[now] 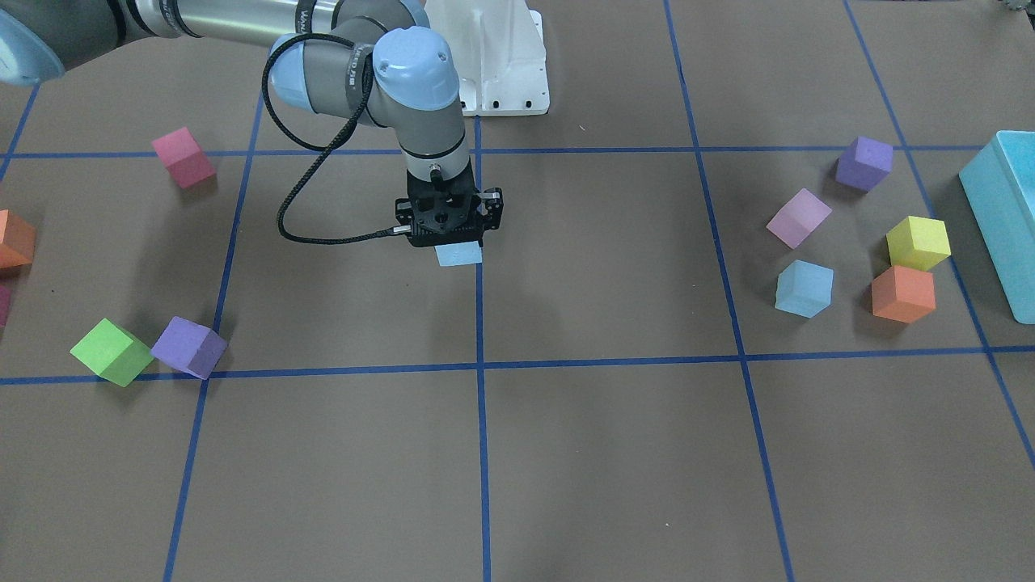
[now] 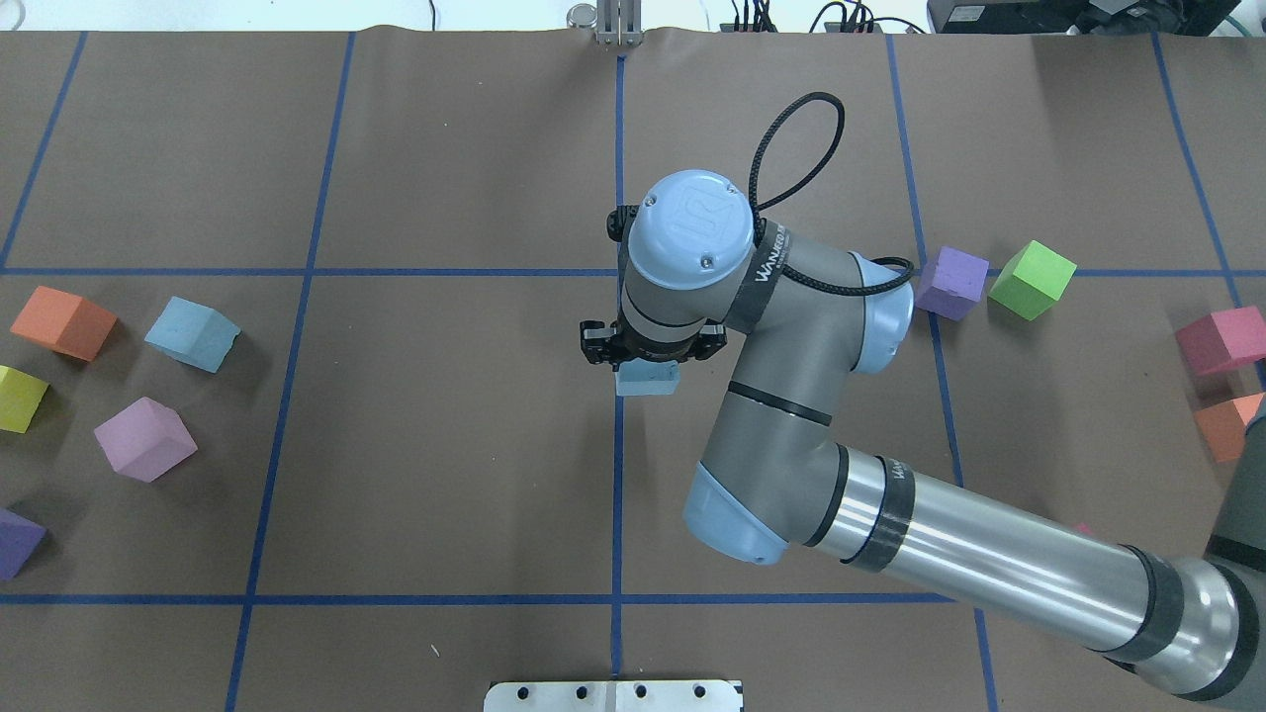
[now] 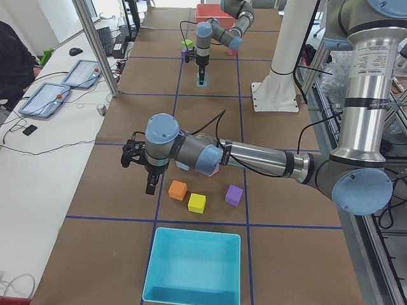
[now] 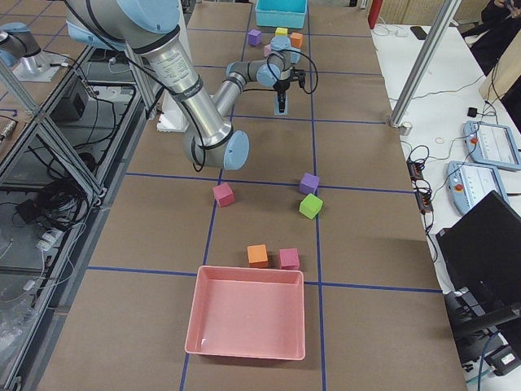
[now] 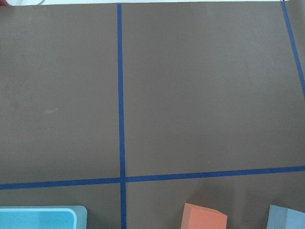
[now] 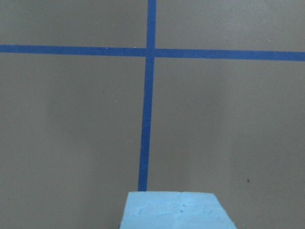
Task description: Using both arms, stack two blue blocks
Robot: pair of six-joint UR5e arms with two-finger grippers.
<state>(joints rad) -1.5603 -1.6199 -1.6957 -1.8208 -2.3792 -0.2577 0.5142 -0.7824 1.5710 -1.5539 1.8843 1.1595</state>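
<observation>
One blue block is held in my right gripper above the table's centre, over the blue tape line. It also shows in the overhead view and at the bottom of the right wrist view. The right gripper is shut on it, and the block is clear of the table. The other blue block lies among loose cubes on my left side; it also shows in the overhead view. My left gripper hangs high beside those cubes. I cannot tell whether it is open or shut.
Orange, yellow, pink and purple cubes lie near the second blue block. A teal box stands beyond them. Green, purple and magenta cubes lie on my right side, with a red tray.
</observation>
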